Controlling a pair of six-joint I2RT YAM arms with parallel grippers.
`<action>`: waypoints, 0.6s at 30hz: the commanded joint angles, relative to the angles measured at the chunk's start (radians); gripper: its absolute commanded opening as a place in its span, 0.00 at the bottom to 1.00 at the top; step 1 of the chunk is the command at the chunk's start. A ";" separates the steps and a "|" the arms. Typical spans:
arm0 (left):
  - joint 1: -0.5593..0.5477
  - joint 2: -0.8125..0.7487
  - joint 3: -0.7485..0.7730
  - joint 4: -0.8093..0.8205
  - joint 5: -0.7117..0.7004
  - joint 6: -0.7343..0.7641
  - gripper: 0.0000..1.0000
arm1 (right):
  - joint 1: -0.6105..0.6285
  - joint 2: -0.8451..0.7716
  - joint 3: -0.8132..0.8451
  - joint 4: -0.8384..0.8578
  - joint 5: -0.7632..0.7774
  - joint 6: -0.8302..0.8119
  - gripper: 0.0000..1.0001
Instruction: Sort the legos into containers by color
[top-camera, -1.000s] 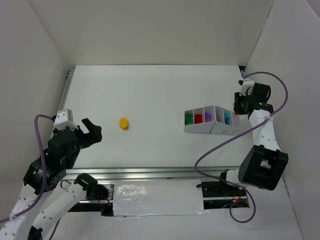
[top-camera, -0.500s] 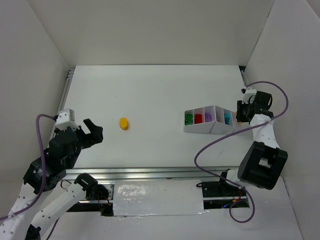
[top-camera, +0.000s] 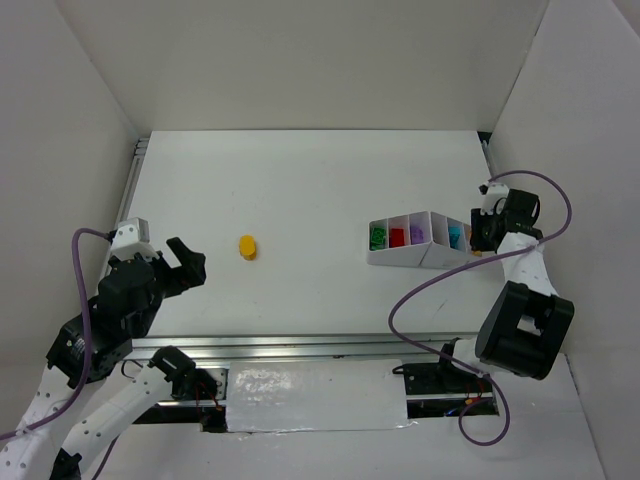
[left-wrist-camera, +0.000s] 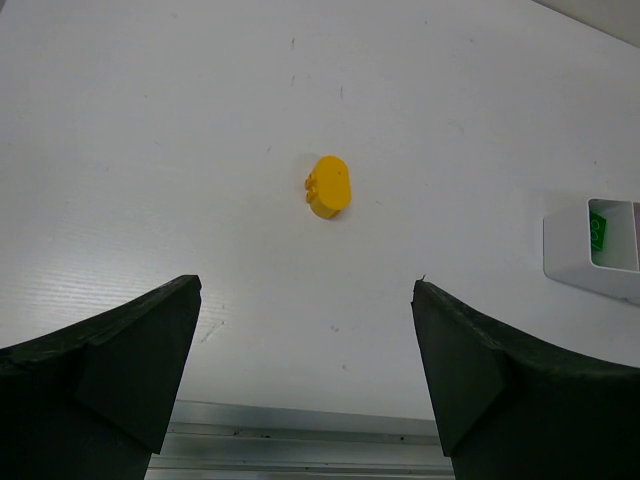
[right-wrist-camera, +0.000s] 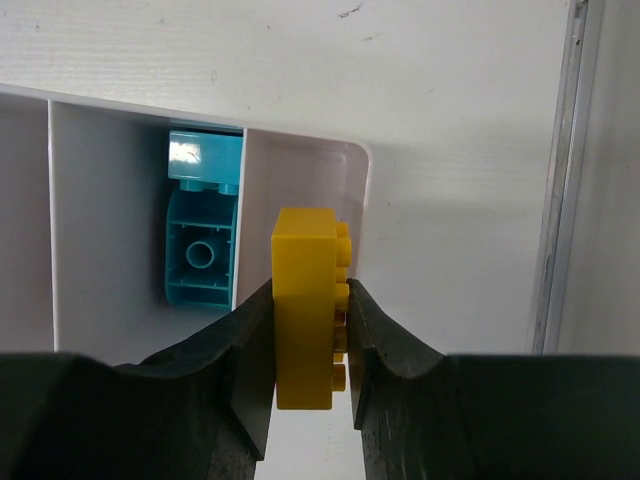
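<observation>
The white tray (top-camera: 395, 257) sits right of centre with green, red, purple and teal bricks in its compartments. My right gripper (right-wrist-camera: 308, 330) is shut on a yellow brick (right-wrist-camera: 305, 305) and holds it over the tray's rightmost compartment (right-wrist-camera: 300, 180); a teal brick (right-wrist-camera: 203, 250) lies in the compartment beside it. In the top view the right gripper (top-camera: 483, 233) hangs at the tray's right end. A rounded yellow brick (top-camera: 247, 246) lies alone on the table, also seen in the left wrist view (left-wrist-camera: 329, 187). My left gripper (left-wrist-camera: 305, 330) is open and empty, short of that brick, near the front edge.
A metal rail (top-camera: 300, 347) runs along the table's near edge, and another rail (right-wrist-camera: 560, 170) runs along the right side close to the tray. White walls enclose the table on three sides. The tray's left end with a green brick (left-wrist-camera: 597, 232) shows at the left wrist view's right edge.
My right gripper has moved toward the near side and lowered toward the tray's right end with the yellow brick. The left arm has not moved.
</observation>
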 joint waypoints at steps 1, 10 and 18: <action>-0.005 0.008 0.006 0.014 -0.013 0.001 1.00 | 0.001 -0.006 0.032 0.044 0.009 0.009 0.37; -0.005 0.010 0.004 0.017 -0.008 0.002 0.99 | 0.000 0.043 0.144 -0.005 -0.044 0.039 0.46; -0.005 0.019 0.006 0.016 -0.011 0.001 1.00 | 0.003 -0.024 0.206 0.021 -0.136 0.101 0.46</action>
